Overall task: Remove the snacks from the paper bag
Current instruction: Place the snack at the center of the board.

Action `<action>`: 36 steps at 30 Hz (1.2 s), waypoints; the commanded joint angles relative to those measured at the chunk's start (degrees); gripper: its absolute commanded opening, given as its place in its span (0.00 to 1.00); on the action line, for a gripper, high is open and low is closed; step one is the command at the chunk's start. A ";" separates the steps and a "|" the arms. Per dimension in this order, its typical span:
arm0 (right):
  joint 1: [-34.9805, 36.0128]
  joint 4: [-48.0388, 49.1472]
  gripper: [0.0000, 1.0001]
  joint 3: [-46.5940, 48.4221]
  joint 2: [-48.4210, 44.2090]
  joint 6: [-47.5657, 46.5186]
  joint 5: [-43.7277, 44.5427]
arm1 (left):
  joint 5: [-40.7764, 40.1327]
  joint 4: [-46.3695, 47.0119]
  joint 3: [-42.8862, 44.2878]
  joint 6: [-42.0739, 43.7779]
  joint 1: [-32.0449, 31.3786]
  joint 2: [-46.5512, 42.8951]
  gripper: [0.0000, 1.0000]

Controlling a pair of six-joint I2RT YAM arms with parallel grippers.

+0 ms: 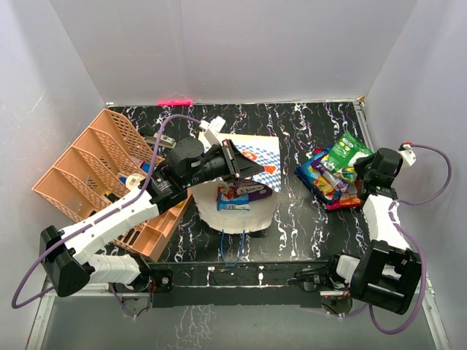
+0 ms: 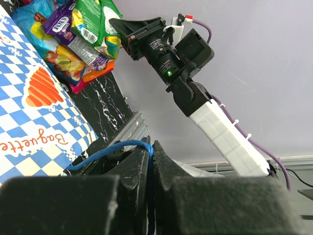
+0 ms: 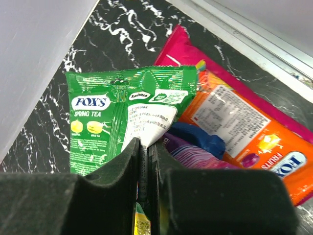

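Observation:
The paper bag (image 1: 264, 157) lies on its side mid-table, its white mouth (image 1: 241, 215) towards me. A blue and a purple snack (image 1: 241, 195) lie in the mouth. My left gripper (image 1: 235, 162) is shut on the bag's blue cord handle (image 2: 112, 148), seen pinched between the jaws (image 2: 150, 144); the chequered band (image 2: 29, 112) shows beside it. At the right lies a pile of snacks (image 1: 330, 181). My right gripper (image 1: 355, 173) is shut on the green packet (image 3: 112, 107) atop the pile, its edge between the jaws (image 3: 145, 143). Orange (image 3: 244, 127), magenta (image 3: 195, 49), blue (image 3: 200, 139) packets lie beside it.
The peach latticed basket (image 1: 95, 175) with bottles stands tilted at the left, under my left arm. The snack pile also shows in the left wrist view (image 2: 73, 39), with the right arm (image 2: 166, 54) over it. Grey walls close the table on three sides.

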 commanded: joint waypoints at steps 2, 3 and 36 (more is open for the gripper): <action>-2.15 1.91 0.08 -0.78 -3.10 0.95 5.83 | 1.16 1.29 1.86 -0.13 -0.06 -0.46 0.00; -2.16 0.62 0.08 -0.76 -3.93 1.13 8.54 | 1.16 1.26 1.84 -0.16 -0.04 -0.55 0.00; -2.19 -0.63 0.63 -1.30 -6.10 -2.89 6.77 | 3.46 3.01 1.11 -1.20 -0.02 0.07 0.00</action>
